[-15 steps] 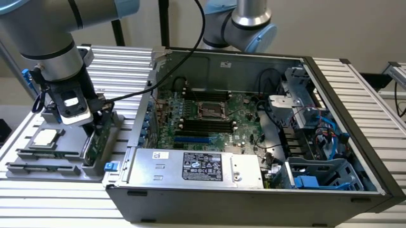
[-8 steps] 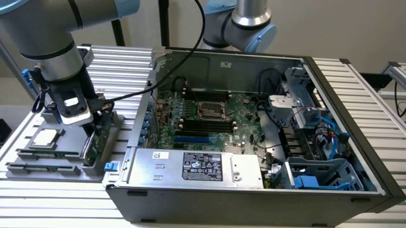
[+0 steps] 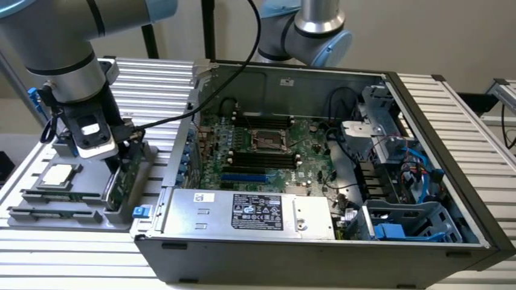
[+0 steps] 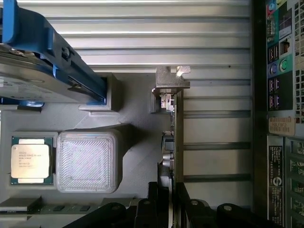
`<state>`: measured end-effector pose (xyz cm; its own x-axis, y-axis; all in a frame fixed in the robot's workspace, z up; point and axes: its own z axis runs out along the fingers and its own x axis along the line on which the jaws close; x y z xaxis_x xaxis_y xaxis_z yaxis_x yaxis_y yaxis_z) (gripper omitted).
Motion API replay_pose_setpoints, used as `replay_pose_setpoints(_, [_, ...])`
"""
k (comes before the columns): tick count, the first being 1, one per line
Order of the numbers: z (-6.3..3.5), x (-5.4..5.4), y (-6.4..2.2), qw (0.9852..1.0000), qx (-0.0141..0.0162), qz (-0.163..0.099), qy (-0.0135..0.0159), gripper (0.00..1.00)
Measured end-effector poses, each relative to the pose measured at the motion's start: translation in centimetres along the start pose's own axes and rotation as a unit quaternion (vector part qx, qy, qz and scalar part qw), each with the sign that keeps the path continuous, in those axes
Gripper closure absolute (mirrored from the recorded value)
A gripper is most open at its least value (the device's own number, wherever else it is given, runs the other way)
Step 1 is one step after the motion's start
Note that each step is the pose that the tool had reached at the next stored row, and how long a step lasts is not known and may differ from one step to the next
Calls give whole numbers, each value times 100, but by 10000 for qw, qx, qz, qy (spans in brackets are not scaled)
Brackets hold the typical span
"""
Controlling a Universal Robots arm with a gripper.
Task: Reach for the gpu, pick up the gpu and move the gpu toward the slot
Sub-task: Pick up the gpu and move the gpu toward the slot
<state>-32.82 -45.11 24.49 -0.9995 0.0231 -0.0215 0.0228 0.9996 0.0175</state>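
Note:
The gpu [image 3: 119, 181] is a thin green card standing on edge in a slot of the grey parts tray [image 3: 81, 219], at the exterior view's left. The wrist view has it edge-on [image 4: 177, 137], with its silver end bracket [image 4: 171, 80] at the far end. My gripper [image 3: 121, 158] is lowered straight over the card and straddles its near end [image 4: 170, 192]. The card still sits in the tray. The blue slot [image 3: 241, 179] lies on the motherboard inside the open computer case [image 3: 322, 254].
The tray also holds a CPU [image 4: 29, 160], a silver hard drive with blue rails [image 4: 42, 71] and narrow memory sticks [image 3: 48, 196]. The case's left wall [image 3: 192, 121] rises close beside the tray. A power supply [image 3: 250, 211] fills the case's front.

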Motion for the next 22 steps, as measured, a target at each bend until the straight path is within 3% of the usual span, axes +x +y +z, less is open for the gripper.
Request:
replay_pose_setpoints(12, [-185, -22, 3, 10000, 1, 1, 57, 74])
replay_pose_setpoints(22, [-592, -61, 9, 10000, 1, 1, 93, 74])
